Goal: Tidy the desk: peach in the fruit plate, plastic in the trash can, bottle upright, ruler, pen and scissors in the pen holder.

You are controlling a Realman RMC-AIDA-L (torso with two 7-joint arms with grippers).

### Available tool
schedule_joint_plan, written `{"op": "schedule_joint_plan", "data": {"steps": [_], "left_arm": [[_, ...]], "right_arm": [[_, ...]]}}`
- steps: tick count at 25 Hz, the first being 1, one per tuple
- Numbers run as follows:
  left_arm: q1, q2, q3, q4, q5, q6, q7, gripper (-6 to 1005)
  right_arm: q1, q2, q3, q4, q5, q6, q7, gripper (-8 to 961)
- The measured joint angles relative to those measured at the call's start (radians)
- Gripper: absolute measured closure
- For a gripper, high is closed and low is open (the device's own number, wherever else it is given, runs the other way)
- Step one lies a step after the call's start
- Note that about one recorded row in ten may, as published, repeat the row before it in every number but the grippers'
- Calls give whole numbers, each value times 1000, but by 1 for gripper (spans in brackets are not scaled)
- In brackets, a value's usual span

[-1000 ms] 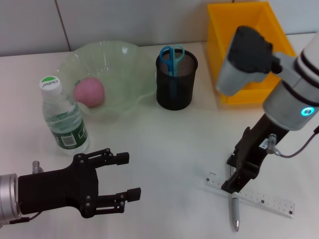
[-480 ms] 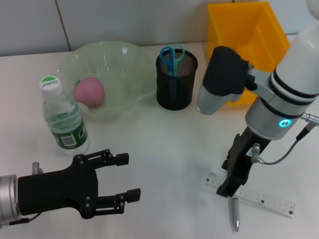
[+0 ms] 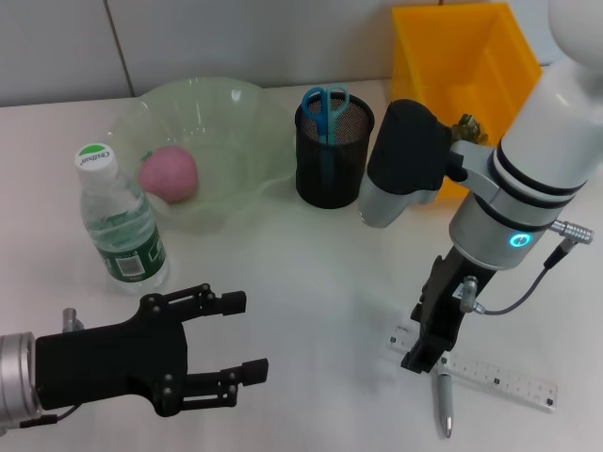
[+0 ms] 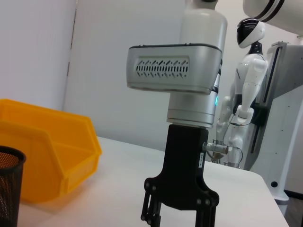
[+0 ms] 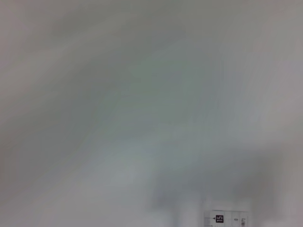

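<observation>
Green glass plate [image 3: 236,122] holds one peach [image 3: 169,174]; the mesh holder [image 3: 334,155] holds one pair of scissors [image 3: 325,105]. One bottle [image 3: 121,223] stands upright. Right claw [image 3: 421,355] sits over one ruler [image 3: 495,379] and pen [image 3: 443,402], fingers unclear; left claw [image 3: 240,337] spread.

Left wrist: one yellow bin [image 4: 42,151].

Right wrist: ruler end [image 5: 227,219].

The right arm [image 3: 528,188] is a fat white cylinder ringed by black bands, with a small teal light glowing on its lowest segment. A grey-and-black housing juts out from its side (slotted vents show in the left wrist view). A thin grey cable loops from a metal plug. Its gripper [image 3: 426,350] is matte black. The left gripper [image 3: 226,339] is black too, screwed together, behind a silver cuff.
</observation>
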Motion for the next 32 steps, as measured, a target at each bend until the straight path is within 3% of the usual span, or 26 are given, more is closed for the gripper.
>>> {"op": "schedule_joint_plan", "data": {"steps": [28, 32], "left_arm": [[0, -2, 2, 0, 0, 1, 0, 186], [0, -2, 0, 0, 0, 3, 0, 186]], "right_arm": [[3, 3, -75, 33, 5, 69, 11, 294], [4, 3, -76, 34, 5, 73, 18, 460]]}}
